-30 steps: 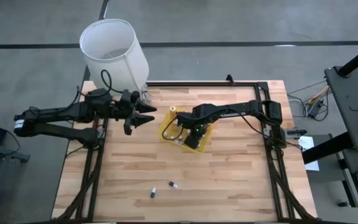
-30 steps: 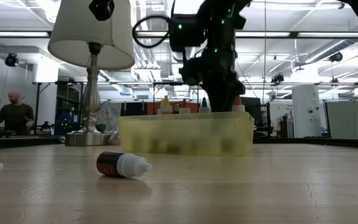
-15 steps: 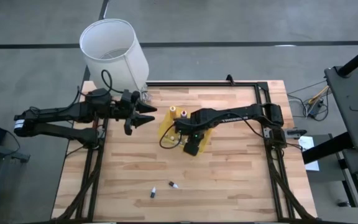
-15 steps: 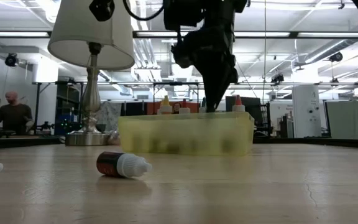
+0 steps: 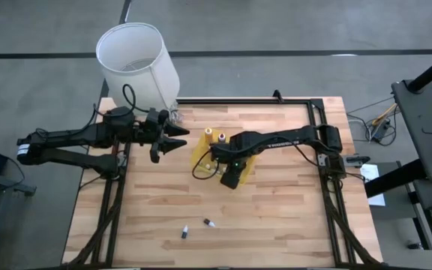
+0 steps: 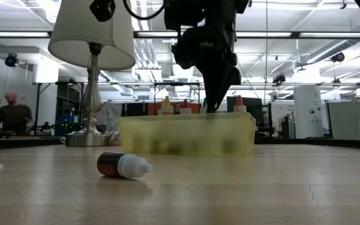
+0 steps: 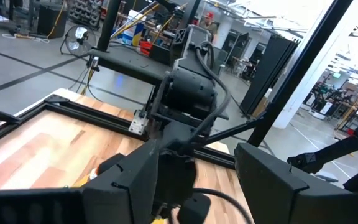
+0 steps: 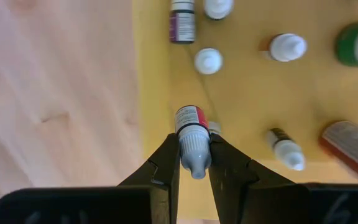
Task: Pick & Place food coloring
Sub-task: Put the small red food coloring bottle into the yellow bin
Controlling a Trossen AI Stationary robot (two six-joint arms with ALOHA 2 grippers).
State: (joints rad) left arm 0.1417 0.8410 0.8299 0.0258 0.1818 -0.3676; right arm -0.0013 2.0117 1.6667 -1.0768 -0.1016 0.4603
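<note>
Right gripper (image 8: 194, 163) is clenched on a small vial (image 8: 192, 138) with a red-and-white label, held above the yellow tray (image 5: 201, 154), over the tray's edge nearest 6 o'clock on the table in the high view. More food coloring bottles (image 8: 286, 47) lie or stand in the tray; two loose vials (image 5: 185, 232) rest on the table near 6 o'clock. Left gripper (image 5: 178, 139) waits at 9 o'clock beside the lamp (image 5: 136, 61), fingers spread, holding nothing.

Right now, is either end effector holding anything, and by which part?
The right end effector holds a small vial by its grey cap end, above the yellow tray. The left end effector is open and holds nothing.
</note>
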